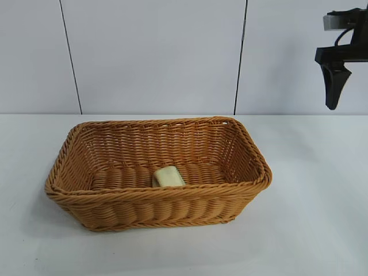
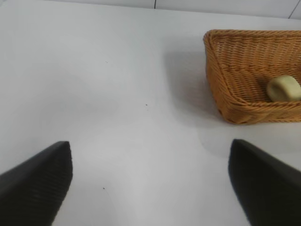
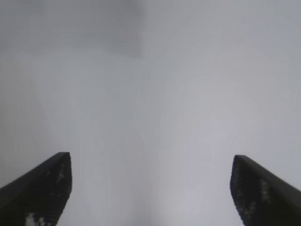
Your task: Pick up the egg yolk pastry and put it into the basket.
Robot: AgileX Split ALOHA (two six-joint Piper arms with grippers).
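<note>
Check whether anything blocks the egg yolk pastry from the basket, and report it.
Nothing does: the egg yolk pastry already lies on the floor of the basket. The right gripper hangs open and empty off to the basket's side; the left gripper is open over bare table.

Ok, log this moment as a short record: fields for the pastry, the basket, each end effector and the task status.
pastry: pale yellow egg yolk pastry lying on the floor of the basket, toward its near wall
basket: woven basket on the white table, upright, nothing else in it
right end effector: up in the air, off past the basket's right end, open, holding nothing
left end effector: over bare table beside the basket, open, holding nothing
task status: pastry is in the basket
</note>
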